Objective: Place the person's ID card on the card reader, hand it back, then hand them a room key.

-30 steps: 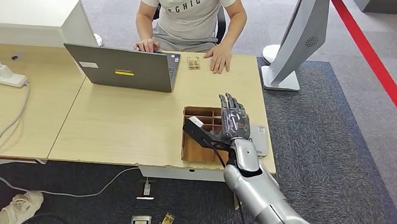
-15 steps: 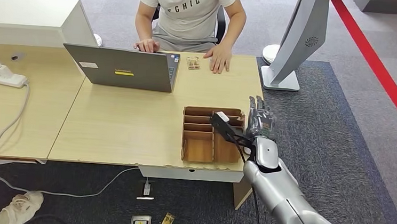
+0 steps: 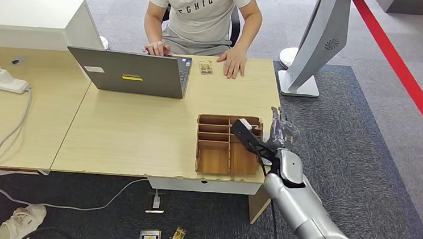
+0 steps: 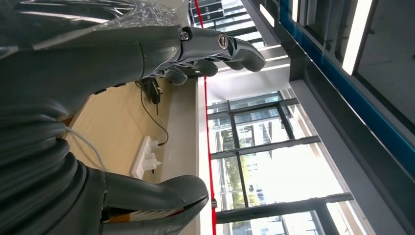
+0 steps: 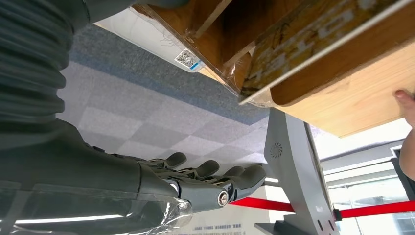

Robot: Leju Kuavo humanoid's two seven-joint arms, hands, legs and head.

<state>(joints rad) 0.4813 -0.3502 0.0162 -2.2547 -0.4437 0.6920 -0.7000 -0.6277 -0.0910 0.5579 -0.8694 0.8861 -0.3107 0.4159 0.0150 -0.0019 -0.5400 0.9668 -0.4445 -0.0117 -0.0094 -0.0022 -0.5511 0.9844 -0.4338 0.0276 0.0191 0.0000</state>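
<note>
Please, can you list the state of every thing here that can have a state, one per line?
Laptop: lid open, on the desk.
Wooden organizer: upright, a patterned card standing in the rear compartment.
Small card: lying flat by the person's hand.
Right hand: open, holding nothing, beside the organizer.
Left hand: open, fingers spread.

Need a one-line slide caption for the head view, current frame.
Right robot hand open beside the wooden divider tray at the desk edge; seated person rests a hand by a small card.

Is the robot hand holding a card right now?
No, the right robot hand hovers past the table edge beside the wooden tray, fingers apart and holding nothing.
</note>
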